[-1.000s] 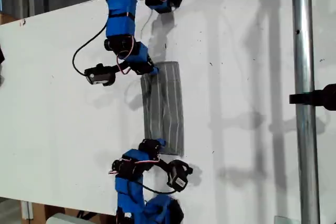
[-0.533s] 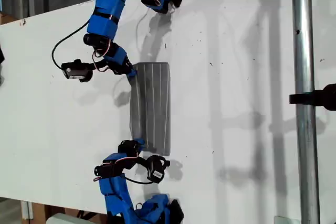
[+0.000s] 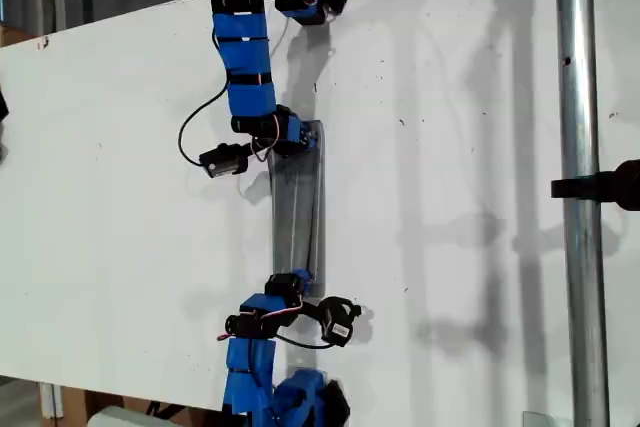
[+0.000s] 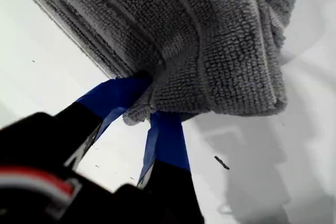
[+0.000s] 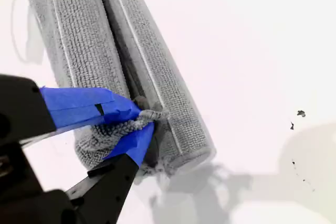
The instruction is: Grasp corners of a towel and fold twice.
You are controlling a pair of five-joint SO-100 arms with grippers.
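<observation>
The towel (image 3: 298,202) lies as a narrow grey strip on the white table (image 3: 450,197), running lengthwise between my two arms in the exterior view, already doubled over into a long band, so I judge the second fold is in hand. In the first wrist view the towel (image 4: 210,40) bunches thick above my first gripper (image 4: 139,111), whose blue-taped jaws are pinched together on a corner (image 4: 137,113) of the cloth. In the second wrist view the towel (image 5: 105,51) shows as two rolled-looking layers side by side with thin white stripes, and my second gripper (image 5: 144,115) is clamped on a tuft of fabric at its end, the corner (image 5: 149,114) drawn out between the blue tips. I cannot tell from the wrist views which arm in the exterior view is which; one gripper (image 3: 285,135) holds the strip's end toward that view's top and the other (image 3: 287,289) the end toward its bottom. To do this step well, I judge both arms should move together at the same height and pace, keeping the strip lightly taut so the layers do not slide apart, and release only once the carried edge lies squarely over the resting one; the grip on such thin tufts looks easy to lose
</observation>
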